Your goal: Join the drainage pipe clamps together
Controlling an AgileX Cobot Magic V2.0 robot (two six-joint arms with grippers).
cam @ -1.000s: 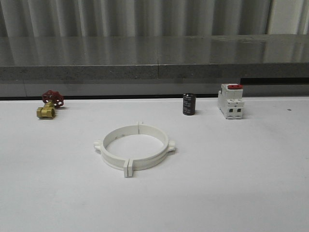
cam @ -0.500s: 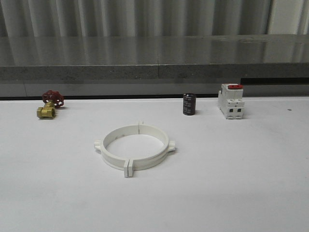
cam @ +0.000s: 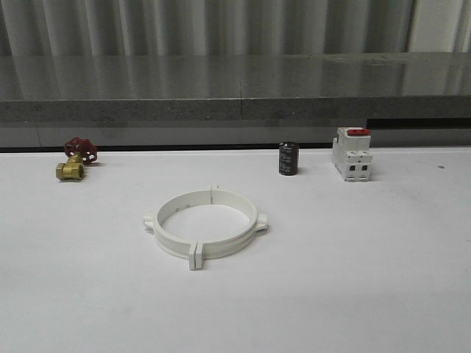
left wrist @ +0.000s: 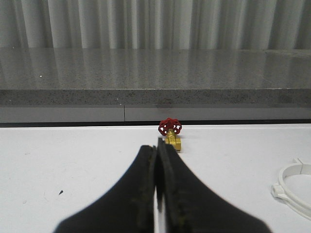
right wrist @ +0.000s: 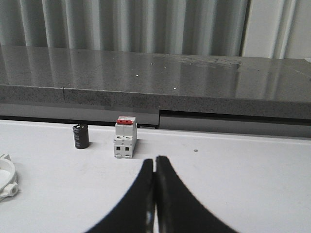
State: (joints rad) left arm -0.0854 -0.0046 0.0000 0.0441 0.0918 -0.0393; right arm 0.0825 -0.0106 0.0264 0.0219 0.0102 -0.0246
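The two white drainage pipe clamps (cam: 204,225) lie on the white table as one closed flat ring, their end tabs meeting at the front and back. An edge of the ring shows in the left wrist view (left wrist: 295,187) and in the right wrist view (right wrist: 7,178). My left gripper (left wrist: 156,147) is shut with nothing between its black fingers, hovering over bare table well clear of the ring. My right gripper (right wrist: 154,161) is also shut and empty, over bare table to the ring's right.
A brass valve with a red handwheel (cam: 75,159) sits at the back left. A dark cylinder (cam: 288,158) and a white boxy switch with a red top (cam: 351,153) stand at the back right. A grey stone ledge (cam: 235,88) runs behind the table.
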